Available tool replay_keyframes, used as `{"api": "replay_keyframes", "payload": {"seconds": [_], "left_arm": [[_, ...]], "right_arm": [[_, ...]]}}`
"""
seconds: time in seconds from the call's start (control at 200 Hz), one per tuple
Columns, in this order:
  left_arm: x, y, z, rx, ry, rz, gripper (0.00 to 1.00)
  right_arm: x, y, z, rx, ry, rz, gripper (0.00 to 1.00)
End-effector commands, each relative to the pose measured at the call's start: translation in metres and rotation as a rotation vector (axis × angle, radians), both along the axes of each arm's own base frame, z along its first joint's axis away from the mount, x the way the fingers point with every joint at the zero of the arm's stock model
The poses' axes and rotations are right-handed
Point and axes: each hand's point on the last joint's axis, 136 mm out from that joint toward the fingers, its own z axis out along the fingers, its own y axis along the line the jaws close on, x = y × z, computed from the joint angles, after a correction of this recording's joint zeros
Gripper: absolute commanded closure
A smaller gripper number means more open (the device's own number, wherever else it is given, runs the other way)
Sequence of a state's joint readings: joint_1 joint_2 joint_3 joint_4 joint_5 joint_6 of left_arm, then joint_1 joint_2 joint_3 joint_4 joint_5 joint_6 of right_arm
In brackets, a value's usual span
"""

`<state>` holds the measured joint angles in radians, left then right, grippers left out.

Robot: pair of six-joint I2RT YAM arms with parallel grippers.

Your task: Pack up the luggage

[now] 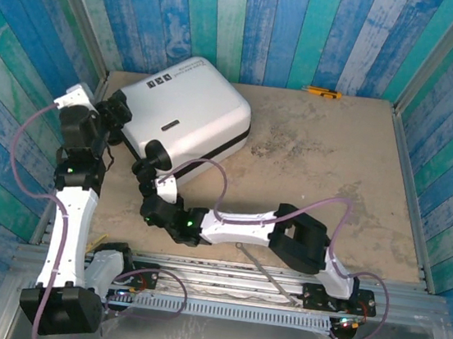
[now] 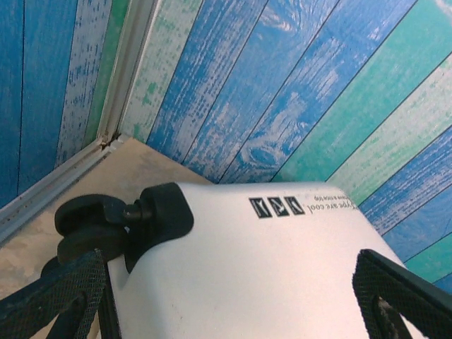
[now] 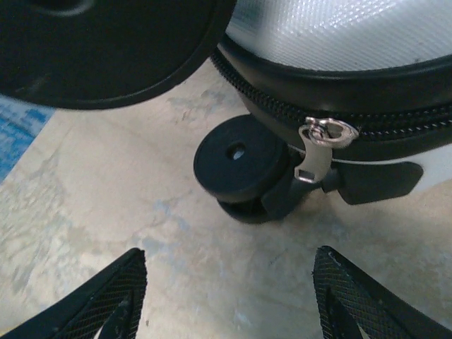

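Splayed and empty like the left gripper point(image 2: 229, 304), the right gripper point(image 3: 229, 296) should pinch, at three o'clock, the silver metal zipper pull point(image 3: 318, 145) on the large white hard-shell suitcase point(image 1: 189, 107).

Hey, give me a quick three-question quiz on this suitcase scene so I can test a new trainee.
1. True or false: the luggage lies open on the table.
2. Which one looks at the three black square marks on the shell: A, the left end effector; B, the right end effector?
3. Fill in: the silver zipper pull hangs beside a black ___.
Key: 1 false, it is zipped shut. 2 A. 3 wheel.
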<state>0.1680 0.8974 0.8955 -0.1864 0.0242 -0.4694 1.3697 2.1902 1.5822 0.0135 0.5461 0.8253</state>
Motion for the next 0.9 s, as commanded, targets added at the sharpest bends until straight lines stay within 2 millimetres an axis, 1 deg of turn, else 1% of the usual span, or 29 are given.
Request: {"api": "replay_keyframes", "payload": {"seconds": [0.0, 0.085, 0.185, 0.281, 0.316, 0.381, 0.486, 0.541, 0.676, 0.717, 0.762, 0.827, 0.897], "left_arm": [[0.000, -0.009, 0.002, -0.009, -0.017, -0.049, 0.06], [0.002, -0.014, 0.002, -0.016, -0.019, -0.079, 0.06], [0.005, -0.018, -0.001, -0.022, -0.009, -0.106, 0.06], [0.008, -0.021, -0.006, -0.025, 0.003, -0.127, 0.06], [0.009, -0.022, -0.007, -0.027, 0.007, -0.133, 0.06], [0.010, -0.024, -0.009, -0.029, 0.011, -0.143, 0.05], [0.012, -0.028, -0.008, -0.029, 0.008, -0.171, 0.02], [0.012, -0.032, -0.006, -0.028, 0.003, -0.197, 0.00], [0.015, -0.048, 0.004, -0.024, -0.022, -0.295, 0.10], [0.016, -0.054, 0.006, -0.027, -0.027, -0.334, 0.13], [0.017, -0.063, 0.009, -0.030, -0.041, -0.383, 0.20], [0.018, -0.074, 0.014, -0.036, -0.060, -0.450, 0.30], [0.021, -0.086, 0.017, -0.021, -0.064, -0.503, 0.36]], "right_arm": [[0.011, 0.001, 0.004, 0.023, -0.061, -0.139, 0.37], [0.018, 0.001, 0.006, 0.038, -0.108, -0.210, 0.38], [0.027, -0.004, 0.013, 0.040, -0.163, -0.282, 0.39], [0.035, -0.005, 0.019, 0.031, -0.211, -0.318, 0.41], [0.039, -0.005, 0.018, 0.017, -0.219, -0.323, 0.44], [0.044, -0.008, 0.018, 0.005, -0.232, -0.341, 0.51], [0.052, -0.020, 0.011, -0.033, -0.241, -0.359, 0.73], [0.055, -0.028, 0.005, -0.041, -0.225, -0.364, 0.81], [0.062, -0.046, -0.004, -0.053, -0.153, -0.304, 0.93], [0.063, -0.049, -0.005, -0.060, -0.144, -0.269, 0.99], [0.063, -0.054, -0.005, -0.059, -0.125, -0.238, 0.99], [0.065, -0.057, -0.007, -0.064, -0.085, -0.158, 1.00], [0.066, -0.063, -0.011, -0.066, -0.037, -0.099, 0.99]]}}
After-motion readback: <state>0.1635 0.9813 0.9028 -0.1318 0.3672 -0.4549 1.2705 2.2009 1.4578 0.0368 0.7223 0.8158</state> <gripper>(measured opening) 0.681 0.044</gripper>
